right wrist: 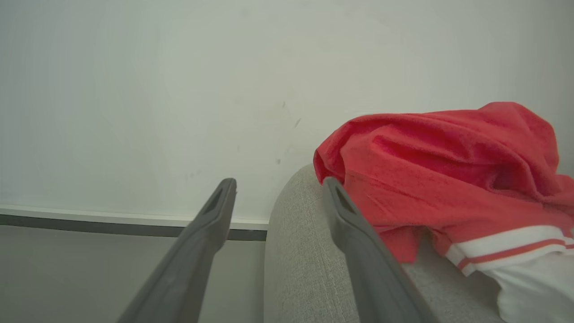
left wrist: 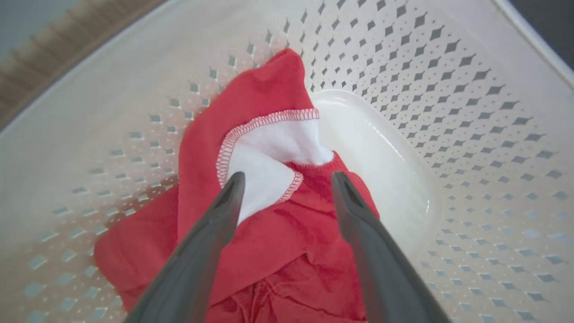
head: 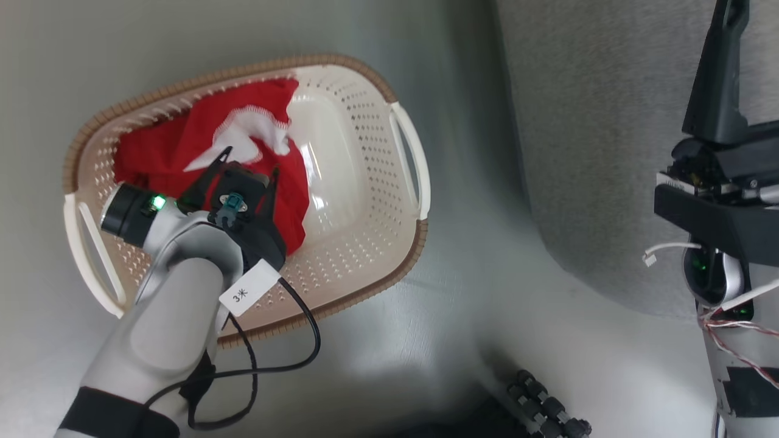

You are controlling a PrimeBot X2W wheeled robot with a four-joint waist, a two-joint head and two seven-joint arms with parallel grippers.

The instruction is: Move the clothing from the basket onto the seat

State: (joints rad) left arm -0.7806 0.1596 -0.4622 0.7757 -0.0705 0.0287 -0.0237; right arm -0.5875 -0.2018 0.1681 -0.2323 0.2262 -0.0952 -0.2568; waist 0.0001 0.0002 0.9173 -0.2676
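Our left pincer [left wrist: 288, 176] hung spread above the clothing [left wrist: 278, 242] mid-frame in the basket [left wrist: 471, 134]; we judged it best to sink into the bunched fold before clenching.

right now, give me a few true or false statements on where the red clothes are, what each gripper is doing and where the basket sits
1. A red garment lies in the basket. True.
2. The left gripper is shut on that garment. False: its fingers stand apart over the fabric, either side of the white trim, and clamp nothing.
3. A second red garment lies on the seat. True.
4. The right gripper holds a garment. False: it is open and empty, beside the seat's rounded edge.
5. The basket stands on the seat. False: it stands on the floor beside the seat.
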